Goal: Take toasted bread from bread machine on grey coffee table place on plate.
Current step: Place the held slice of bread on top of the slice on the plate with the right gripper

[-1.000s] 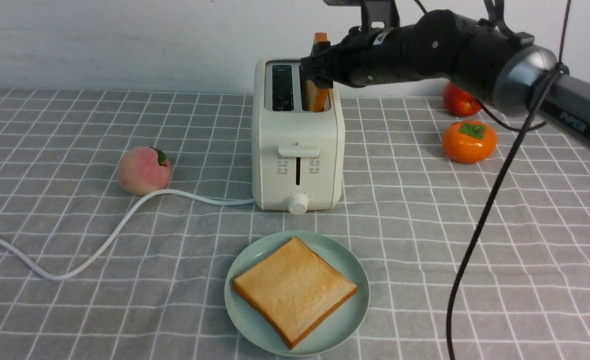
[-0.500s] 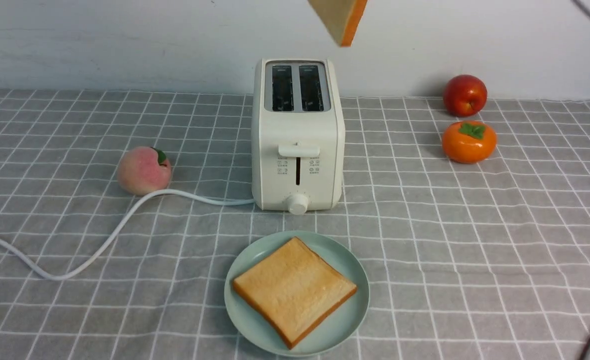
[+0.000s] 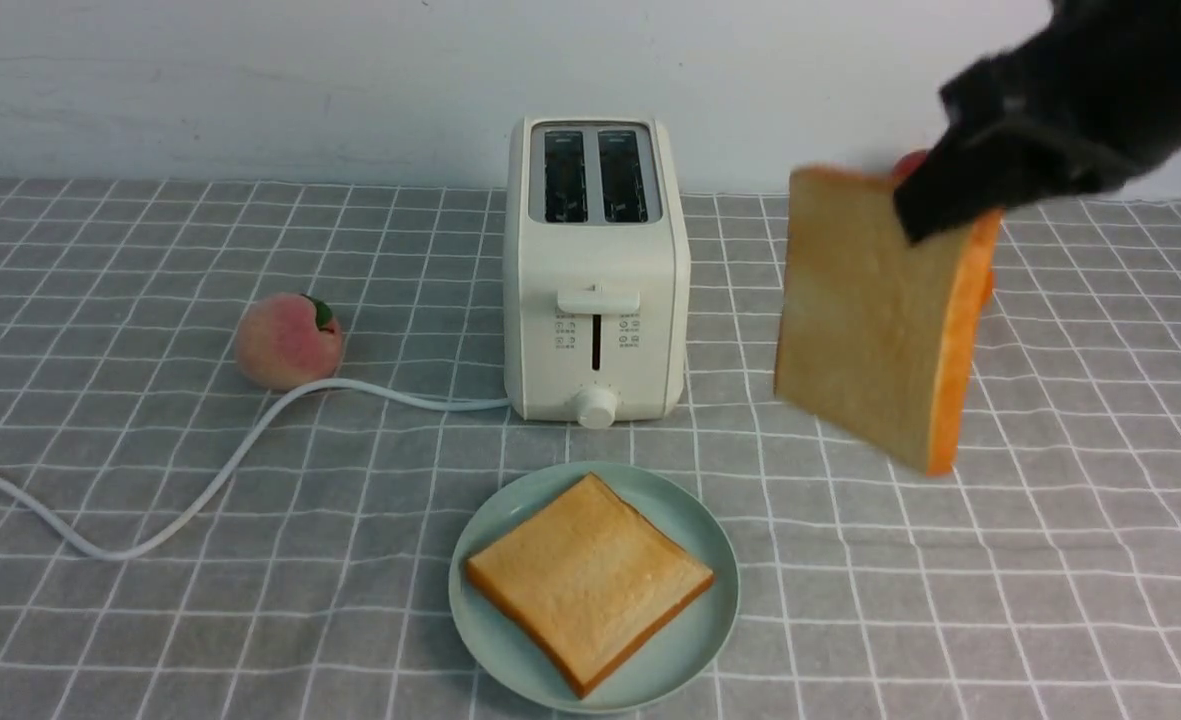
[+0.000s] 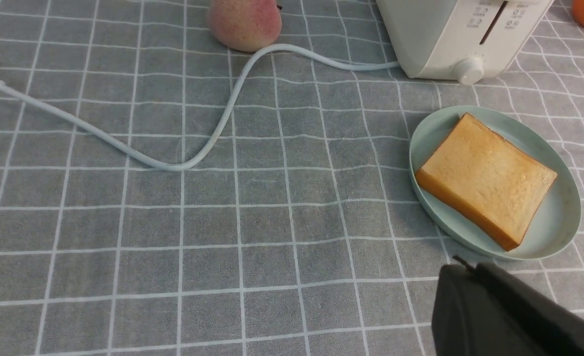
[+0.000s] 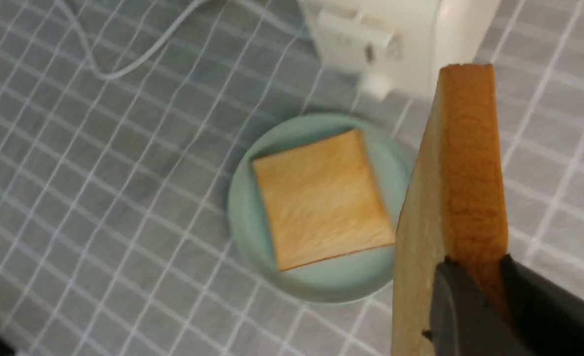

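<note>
Golden toast slice (image 3: 865, 320) clamped upright in my right end effector (image 3: 940, 205); left end effector (image 4: 470, 296) closed. I'd carry it left, nearer, over mint plate (image 3: 700, 640), lay flat atop plated slice (image 3: 590, 580).

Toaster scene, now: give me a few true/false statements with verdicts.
1. Both slots of the toaster are empty. True.
2. The right gripper holds a toast slice off the table. True.
3. The plate holds nothing. False: a second slice lies flat on it.
4. The peach sits on the toaster's right. False: it sits on its left, by the cord.
</note>
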Tool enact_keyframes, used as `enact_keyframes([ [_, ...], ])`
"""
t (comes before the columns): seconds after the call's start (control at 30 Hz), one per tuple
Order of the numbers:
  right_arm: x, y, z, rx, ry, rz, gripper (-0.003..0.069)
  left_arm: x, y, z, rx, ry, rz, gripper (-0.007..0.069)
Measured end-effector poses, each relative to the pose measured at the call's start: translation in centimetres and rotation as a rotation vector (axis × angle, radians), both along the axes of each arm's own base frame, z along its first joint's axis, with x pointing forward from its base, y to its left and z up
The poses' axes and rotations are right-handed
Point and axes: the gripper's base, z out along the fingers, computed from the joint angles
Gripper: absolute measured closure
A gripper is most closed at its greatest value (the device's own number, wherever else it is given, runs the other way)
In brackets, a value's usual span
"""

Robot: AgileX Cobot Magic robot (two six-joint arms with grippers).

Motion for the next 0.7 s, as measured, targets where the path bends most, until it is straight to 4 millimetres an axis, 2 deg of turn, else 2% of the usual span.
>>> enact_keyframes([
  [0.07, 0.4, 1.0, -3.3, 0.102, 0.062, 0.037, 0.0586, 0.0, 0.0, 0.0, 0.0, 0.0, 0.0, 0.0638],
  [0.1, 0.4, 1.1, -3.5, 0.115, 0.064, 0.04, 0.0586, 0.0, 0.0, 0.0, 0.0, 0.0, 0.0, 0.0638],
  [0.17, 1.2, 2.2, -6.5, 0.26, 0.078, 0.043, 0.0586, 0.0, 0.0, 0.0, 0.0, 0.0, 0.0, 0.0638],
  [0.2, 1.4, 2.4, -7.0, 0.281, 0.083, 0.037, 0.0586, 0.0, 0.0, 0.0, 0.0, 0.0, 0.0, 0.0638],
  [0.27, 2.7, 3.1, -9.8, 0.421, 0.103, -0.019, 0.0586, 0.0, 0.0, 0.0, 0.0, 0.0, 0.0, 0.0638],
  [0.33, 3.1, 3.3, -10.8, 0.456, 0.113, -0.036, 0.0586, 0.0, 0.0, 0.0, 0.0, 0.0, 0.0, 0.0638],
  [0.37, 3.6, 3.5, -12.2, 0.484, 0.119, -0.045, 0.0586, 0.0, 0.0, 0.0, 0.0, 0.0, 0.0, 0.0638],
  [0.47, 4.7, 4.3, -14.8, 0.489, 0.157, -0.063, 0.0582, 0.0, 0.0, 0.0, 0.0, 0.0, 0.0, 0.0638],
  [0.57, 5.1, 5.5, -17.6, 0.465, 0.222, -0.068, 0.0535, 0.0, 0.0, 0.0, 0.0, 0.0, 0.0, 0.0638],
  [0.67, 5.4, 5.9, -18.9, 0.445, 0.243, -0.081, 0.0489, 0.0, 0.0, 0.0, 0.0, 0.0, 0.0, 0.0638],
  [0.7, 5.7, 5.8, -19.5, 0.425, 0.242, -0.098, 0.0449, 0.0, 0.0, 0.0, 0.0, 0.0, 0.0, 0.0638],
])
